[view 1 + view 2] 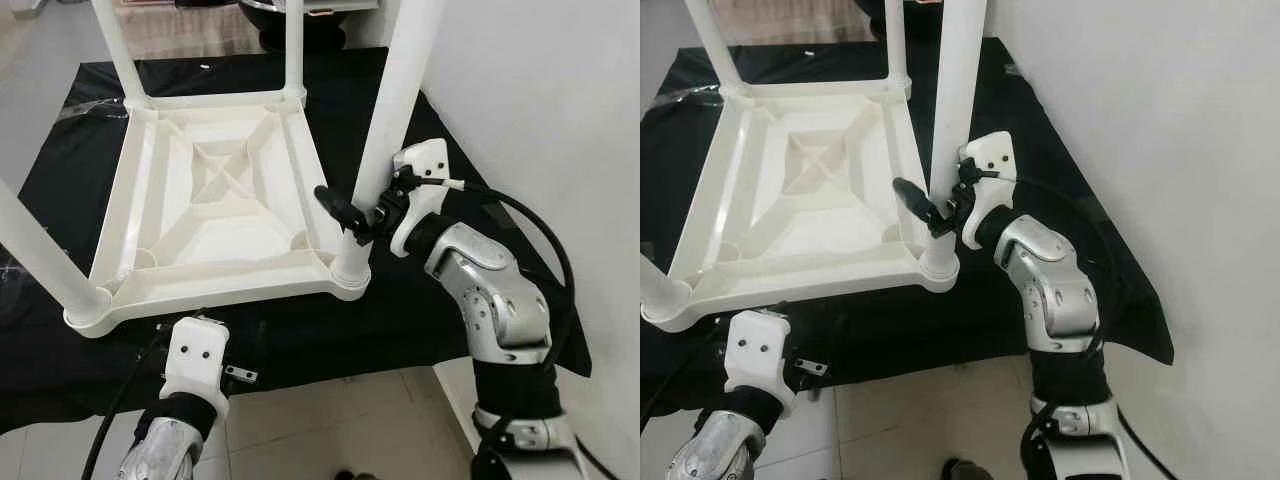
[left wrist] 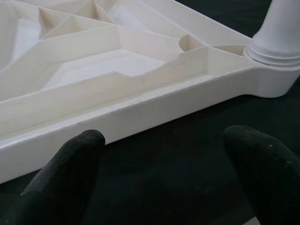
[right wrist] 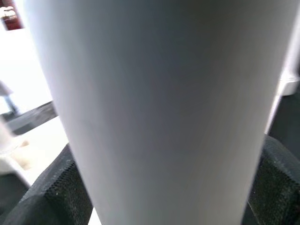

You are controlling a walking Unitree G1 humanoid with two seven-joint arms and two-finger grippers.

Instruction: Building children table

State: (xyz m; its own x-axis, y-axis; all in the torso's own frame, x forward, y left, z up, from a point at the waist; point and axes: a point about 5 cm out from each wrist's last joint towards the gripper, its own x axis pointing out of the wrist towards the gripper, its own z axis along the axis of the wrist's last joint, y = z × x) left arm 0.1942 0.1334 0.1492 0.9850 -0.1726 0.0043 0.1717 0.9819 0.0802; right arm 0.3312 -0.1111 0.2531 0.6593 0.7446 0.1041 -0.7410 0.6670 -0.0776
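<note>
Black cloth (image 1: 60, 180): spread over work table. Table (image 1: 225, 190): white, upside down on cloth, 4 legs up. Right gripper (image 1: 362, 224): clamped round near-right leg (image 1: 385, 140), just above socket. Left gripper (image 2: 164, 173): fingers spread wide, empty, over cloth beside table's near edge.

- Right arm (image 1: 495, 300): silver jointed shells, black at the joints; thick black cable loops along its outer side.
- Right gripper (image 1: 352, 222): white housing, black fingers, thin wires.
- Left arm (image 1: 165, 448): silver shell, black cable alongside.
- Left gripper (image 2: 161, 173): white housing with two dark screws, small metal bracket, rounded black fingertips (image 2: 70, 159).
</note>
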